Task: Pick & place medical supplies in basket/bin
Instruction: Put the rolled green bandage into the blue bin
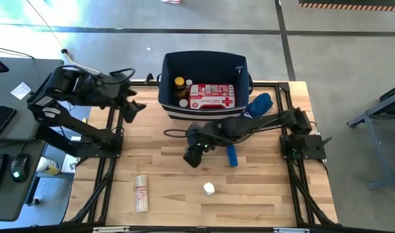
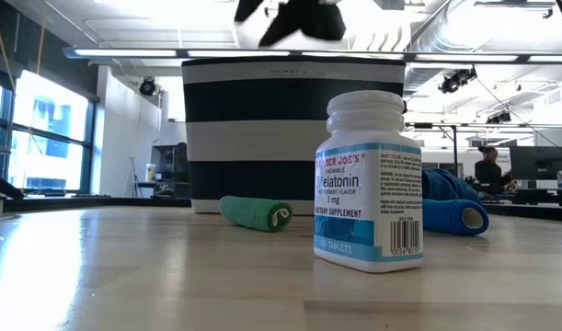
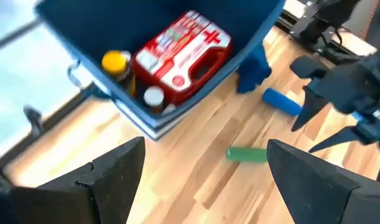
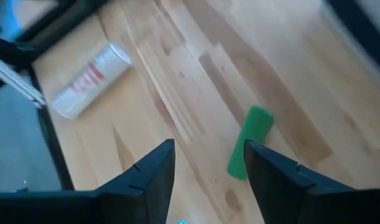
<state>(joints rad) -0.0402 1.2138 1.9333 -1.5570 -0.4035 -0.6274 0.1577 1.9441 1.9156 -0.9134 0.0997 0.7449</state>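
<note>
The navy-blue bin (image 1: pixel 203 65) stands at the table's far middle. Inside it lie the red-and-white first aid pouch (image 1: pixel 212 96), an amber yellow-capped bottle (image 1: pixel 180 84) and a small white bottle (image 3: pixel 153 97). A green roll (image 4: pixel 250 149) lies on the wood in front of the bin. My right gripper (image 1: pixel 194 154) hangs open above it, apart from it; the roll shows at the tip of its right finger in the right wrist view. My left gripper (image 1: pixel 134 107) is open in the air at the far left, holding nothing.
A blue roll (image 1: pixel 232 155) lies beside the right gripper. A royal-blue fabric bundle (image 1: pixel 260 105) sits right of the bin. A white bottle (image 1: pixel 209 188) and a white tube (image 1: pixel 141 192) lie near the front edge. A desk with a mouse (image 1: pixel 17 167) stands on the left.
</note>
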